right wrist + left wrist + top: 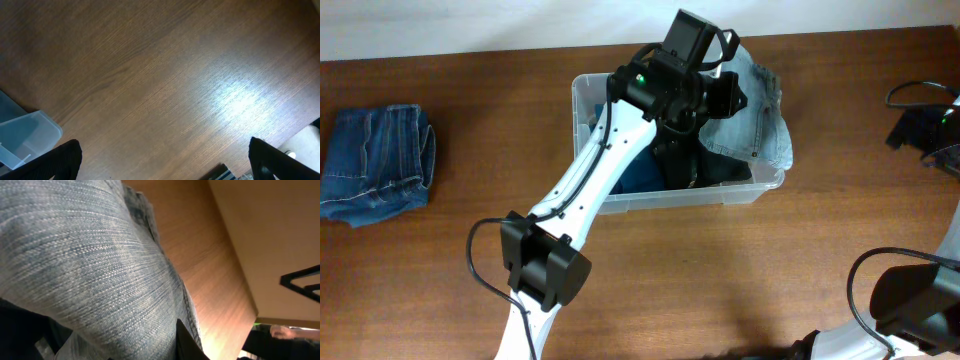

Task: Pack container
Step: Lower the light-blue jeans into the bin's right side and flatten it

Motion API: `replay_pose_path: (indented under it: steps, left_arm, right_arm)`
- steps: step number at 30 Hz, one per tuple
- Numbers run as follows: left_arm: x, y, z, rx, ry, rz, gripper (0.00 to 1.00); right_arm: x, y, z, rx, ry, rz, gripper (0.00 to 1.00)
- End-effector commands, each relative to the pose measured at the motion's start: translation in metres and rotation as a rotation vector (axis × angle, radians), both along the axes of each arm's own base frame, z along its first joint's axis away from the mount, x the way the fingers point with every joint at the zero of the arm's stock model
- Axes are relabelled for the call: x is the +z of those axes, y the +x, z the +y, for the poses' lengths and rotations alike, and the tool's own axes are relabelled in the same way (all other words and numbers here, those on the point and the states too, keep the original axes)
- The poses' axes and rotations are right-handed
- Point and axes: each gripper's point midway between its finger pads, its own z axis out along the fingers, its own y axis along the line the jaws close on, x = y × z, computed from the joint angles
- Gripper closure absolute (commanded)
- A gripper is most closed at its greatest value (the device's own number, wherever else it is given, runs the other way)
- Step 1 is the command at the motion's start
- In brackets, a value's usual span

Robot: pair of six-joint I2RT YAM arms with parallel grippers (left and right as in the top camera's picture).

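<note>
Near the left edge of the table (420, 280) lies a pile of folded jeans (375, 165), mid-blue, well apart from everything else.

The left arm (585, 185) rises from the near edge and reaches over the container (582, 105), which stands about mid-table, toward the far edge. The container is a rectangular tub of clear plastic with rounded corners and a rim. Its walls are see-through enough to show cloth behind them. A dark blue garment (640, 178) lies inside it. A light denim garment (760, 115) hangs from the left fingers over its right end and spills over the rim there.

The left fingers (186, 341) are well above the container, hidden overhead by the wrist. In the left wrist view, pale denim fills most of the frame and only a dark sliver of one finger shows, but they are closed on the cloth.

The right arm (910, 295) sits at the near right corner. The right fingers (65, 160) are spread wide over bare wood, holding nothing, with one container corner (27, 135) at the lower left of that view.
</note>
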Motion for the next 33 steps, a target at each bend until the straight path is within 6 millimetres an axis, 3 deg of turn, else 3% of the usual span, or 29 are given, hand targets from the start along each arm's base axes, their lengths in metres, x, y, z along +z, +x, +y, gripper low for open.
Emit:
replay_pose_path:
  steps: [1,7,14,16,19,21,33]
  left_arm:
    - [0.024,-0.007,0.003,-0.042,-0.028,-0.063,0.90]
    - [0.015,-0.010,0.008,-0.032,0.005,-0.034,0.88]
    - [-0.003,-0.006,0.029,0.036,0.107,-0.002,0.86]
    - [-0.006,-0.005,0.034,0.046,0.120,0.010,0.46]
    - [-0.009,-0.004,0.038,0.059,0.136,0.014,0.27]
    - [-0.009,-0.004,0.039,0.060,0.142,0.017,0.01]
    - [-0.013,-0.008,0.042,0.029,0.168,0.005,0.01]
  right_arm:
    - [0.000,-0.001,-0.002,-0.016,-0.006,0.001,0.02]
    - [0.000,-0.001,-0.002,-0.016,-0.006,0.001,0.02]
    - [0.000,-0.001,-0.002,-0.016,-0.006,0.001,0.02]
    - [0.000,-0.001,-0.002,-0.016,-0.006,0.001,0.02]
    - [0.000,-0.001,-0.002,-0.016,-0.006,0.001,0.02]
    - [0.000,-0.001,-0.002,-0.016,-0.006,0.001,0.02]
    - [0.000,-0.001,-0.002,-0.016,-0.006,0.001,0.01]
